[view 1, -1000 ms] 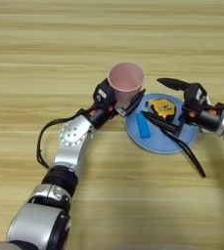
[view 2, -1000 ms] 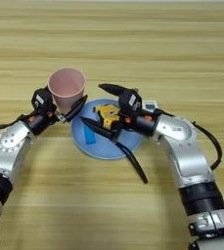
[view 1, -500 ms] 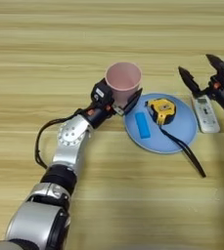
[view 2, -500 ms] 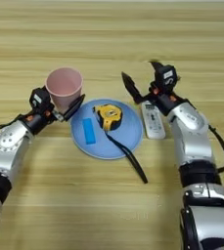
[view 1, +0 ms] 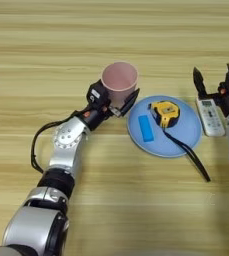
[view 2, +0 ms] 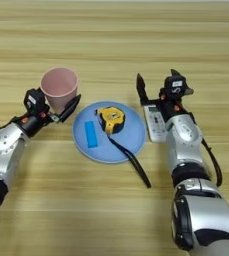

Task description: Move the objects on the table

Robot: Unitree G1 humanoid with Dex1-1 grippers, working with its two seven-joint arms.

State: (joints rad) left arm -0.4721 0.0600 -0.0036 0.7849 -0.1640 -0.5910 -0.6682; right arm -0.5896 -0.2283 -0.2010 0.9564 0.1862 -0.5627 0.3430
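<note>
While the left tool (view 1: 120, 105) keeps its place against the pink cup (view 1: 119, 82), the left eye view shows most change at the right edge. Left fingers (view 1: 129, 101) sit at the cup's near side, one reaching past its right flank; they clamp the wall. Cup upright, held above the worktop (view 1: 111, 30), just left of the blue plate (view 1: 186, 134), a little further left than a second ago. On the plate: blue block (view 1: 145, 128) left of centre, yellow-and-black tape measure (view 1: 165, 113) right of it, its black strap (view 1: 188, 152) trailing over the near-right rim onto the wood. None of these has moved. White remote (view 1: 210, 117) lies just beside the plate's right rim. Right tool (view 1: 214, 80), spread wide, stands over the remote's far end; a second ago it hung over the plate by the tape measure, half a second ago it was already out by the remote.

Right eye view: right tool (view 2: 157, 84) shows whole, one finger (view 2: 140, 88) to the left of the remote (view 2: 155, 122), the other up by the wrist, wide gap, nothing between them. Remote's far end sits under the tool, near end pointing at the robot, long side close along the plate (view 2: 126, 145). Cup (view 2: 59, 90) and left tool (view 2: 61, 111) at left, forearm low across the wood. Tape measure (view 2: 111, 119) and block (view 2: 90, 134) on the plate as before; strap (view 2: 131, 161) ends on bare wood near the right forearm.
</note>
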